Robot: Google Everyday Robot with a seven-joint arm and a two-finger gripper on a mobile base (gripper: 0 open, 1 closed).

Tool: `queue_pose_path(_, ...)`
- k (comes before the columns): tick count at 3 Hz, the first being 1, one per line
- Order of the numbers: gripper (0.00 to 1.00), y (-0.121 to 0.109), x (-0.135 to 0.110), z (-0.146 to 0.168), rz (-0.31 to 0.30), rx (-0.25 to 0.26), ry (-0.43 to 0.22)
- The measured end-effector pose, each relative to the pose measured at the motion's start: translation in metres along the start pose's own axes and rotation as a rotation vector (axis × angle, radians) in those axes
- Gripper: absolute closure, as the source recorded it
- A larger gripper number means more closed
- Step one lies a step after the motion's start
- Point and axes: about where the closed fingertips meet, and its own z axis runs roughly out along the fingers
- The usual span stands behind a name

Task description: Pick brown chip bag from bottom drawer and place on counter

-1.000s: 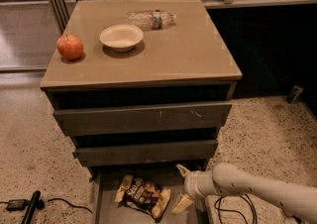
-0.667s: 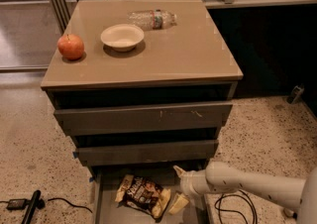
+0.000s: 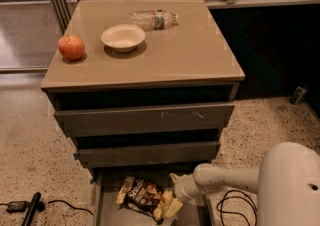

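While the crinkled dark-brown chip bag with tan ends and white lettering (image 3: 140,194) is lying flat inside the bottom drawer (image 3: 101,205), the shallow grey tray pulled out at the foot of the cabinet, the cream two-finger gripper (image 3: 173,194) is closing in on it. Compared with a second ago, the gripper is sitting further toward the left of the drawer, and its fingers are now bracketing the bag's right-hand tan end instead of standing just beside it. The jaws are standing apart, one finger toward the back of the drawer and one toward its front, and they are not clamping anything. The front finger appears to be touching or overlapping the bag's end, though contact cannot be confirmed. The bag is showing no shift within the drawer. The large white arm link (image 3: 292,185) is now filling the area right of the drawer, suggesting that the arm is reaching lower and further in. For the task, the approach appears to be ending and the grasp is becoming the step in hand, with lift and transfer remaining. The glossy tan square counter (image 3: 190,60), directly above the drawer, is carrying a red apple (image 3: 71,47), a white bowl (image 3: 123,37) and a clear plastic bottle (image 3: 153,19).
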Motion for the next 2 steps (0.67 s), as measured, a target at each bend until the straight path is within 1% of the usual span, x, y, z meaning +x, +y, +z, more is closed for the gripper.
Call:
queue_pose_path(1,0.00,0.0039,0.0061,0.0233,0.023,-0.036,-0.031)
queue_pose_path(2,0.00,0.0085,0.0081,0.0279,0.040,-0.052,-0.237)
